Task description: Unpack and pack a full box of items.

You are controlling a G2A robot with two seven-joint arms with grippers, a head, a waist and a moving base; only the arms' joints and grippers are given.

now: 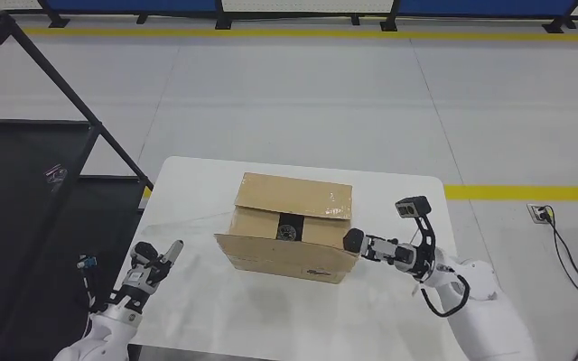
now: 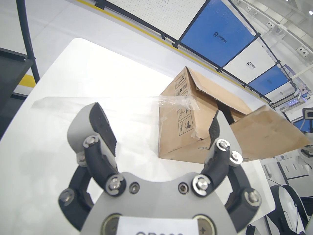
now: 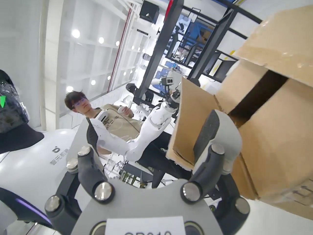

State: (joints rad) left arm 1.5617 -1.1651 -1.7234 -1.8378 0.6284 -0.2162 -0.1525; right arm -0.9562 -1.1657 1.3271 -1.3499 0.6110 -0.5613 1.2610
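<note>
Hovering low by a corner of the white bench (image 1: 199,189), the left claw (image 1: 161,256) is tipped up. Its two fingers (image 2: 102,125) are spread wide, with nothing between them. The cardboard box (image 1: 289,203) sits ahead of this claw and well apart from it, in the middle of the bench. The right arm is stretched out low and flat, and the right claw (image 1: 354,241) is right at the side of the box. Its fingers (image 3: 207,135) are spread wide too, and they hold nothing. A loose flap (image 3: 193,113) sticks out from the box, and its edge shows between those two fingers, just beside one of them. I cannot tell if that finger touches the flap. A bit of clear tape (image 2: 181,101) hangs crinkled from the box corner that faces the left claw. The top flaps of the box lean toward each other and leave a dark gap between them. From above, a small dark round thing (image 1: 287,231) shows in that gap, but it is too small and too dark to tell what it is. The flaps hide the rest of the inside of the box.
</note>
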